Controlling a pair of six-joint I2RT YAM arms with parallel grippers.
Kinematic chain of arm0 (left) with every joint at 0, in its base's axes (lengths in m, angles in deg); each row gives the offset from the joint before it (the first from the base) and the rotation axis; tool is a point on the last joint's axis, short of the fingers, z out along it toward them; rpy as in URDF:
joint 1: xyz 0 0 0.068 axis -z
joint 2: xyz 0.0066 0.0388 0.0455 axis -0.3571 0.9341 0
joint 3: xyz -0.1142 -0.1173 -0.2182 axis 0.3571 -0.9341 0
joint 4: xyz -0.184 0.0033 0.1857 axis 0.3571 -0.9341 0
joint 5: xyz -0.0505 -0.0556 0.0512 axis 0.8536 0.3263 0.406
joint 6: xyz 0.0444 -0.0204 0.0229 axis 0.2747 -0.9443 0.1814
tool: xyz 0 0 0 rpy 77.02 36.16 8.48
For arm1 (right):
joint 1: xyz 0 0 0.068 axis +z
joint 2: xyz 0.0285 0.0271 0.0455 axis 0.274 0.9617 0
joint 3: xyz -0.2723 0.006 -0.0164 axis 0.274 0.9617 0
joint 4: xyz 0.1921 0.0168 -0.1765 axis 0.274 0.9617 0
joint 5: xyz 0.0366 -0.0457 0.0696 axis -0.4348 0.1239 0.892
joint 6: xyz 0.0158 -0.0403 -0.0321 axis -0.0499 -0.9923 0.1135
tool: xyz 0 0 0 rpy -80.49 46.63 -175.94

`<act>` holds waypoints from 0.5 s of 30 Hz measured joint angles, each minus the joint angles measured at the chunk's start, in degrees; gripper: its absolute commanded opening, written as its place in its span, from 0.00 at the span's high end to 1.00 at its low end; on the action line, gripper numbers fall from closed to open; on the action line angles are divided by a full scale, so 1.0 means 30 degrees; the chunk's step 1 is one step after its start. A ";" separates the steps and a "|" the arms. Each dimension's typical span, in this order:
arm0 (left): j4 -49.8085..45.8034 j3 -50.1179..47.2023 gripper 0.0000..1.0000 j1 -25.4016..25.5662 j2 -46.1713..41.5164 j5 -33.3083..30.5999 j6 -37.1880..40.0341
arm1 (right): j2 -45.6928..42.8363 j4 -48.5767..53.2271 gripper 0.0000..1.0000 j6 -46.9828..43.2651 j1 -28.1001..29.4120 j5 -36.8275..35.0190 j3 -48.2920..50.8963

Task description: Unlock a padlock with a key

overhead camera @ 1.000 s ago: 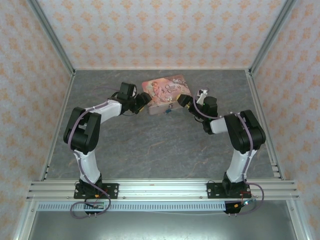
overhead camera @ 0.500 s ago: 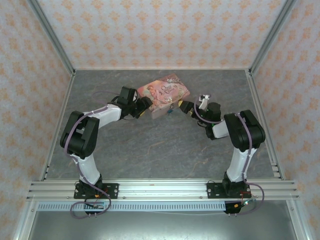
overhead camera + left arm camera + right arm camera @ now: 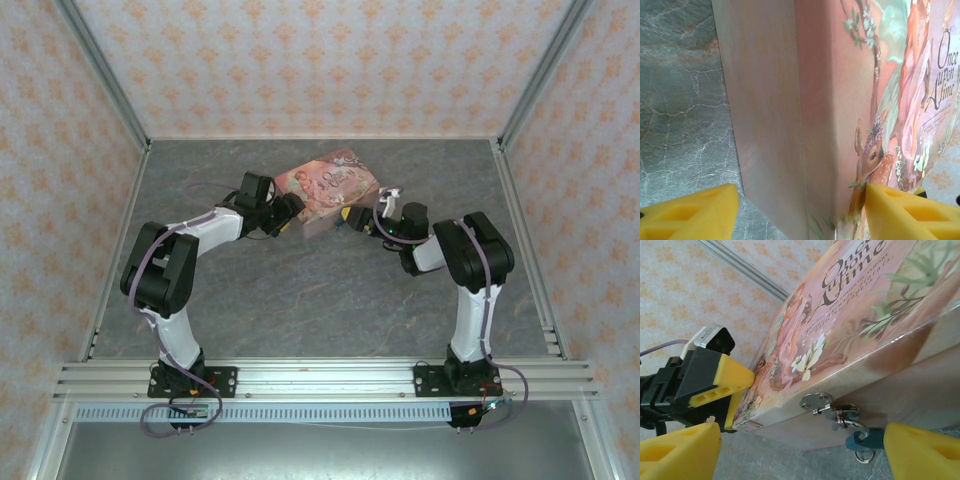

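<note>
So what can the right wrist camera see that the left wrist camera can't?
Right wrist camera: the tiny teal-blue round padlock hanging from a silver metal hasp on the front of the pink illustrated box, and the left gripper at the lid's corner. Left wrist camera: a painted fawn's face close up, and a plain pale side of that box with nothing fitted on it. Both: the box's lid saying "Once upon a time", the grey marbled table, and the orange-patterned wall.
</note>
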 measured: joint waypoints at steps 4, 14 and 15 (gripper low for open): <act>-0.0080 0.0036 0.34 0.0051 0.0000 -0.0153 0.0000 | 0.0765 0.0000 0.18 0.0007 0.0226 0.0255 -0.0590; -0.0197 0.0095 0.34 0.0080 0.0000 -0.0277 0.0000 | 0.1727 -0.0306 0.26 0.0240 0.0634 0.1042 -0.1115; -0.0240 0.0131 0.34 0.0080 0.0000 -0.0284 0.0000 | 0.1763 -0.0313 0.28 0.0299 0.0634 0.1071 -0.1115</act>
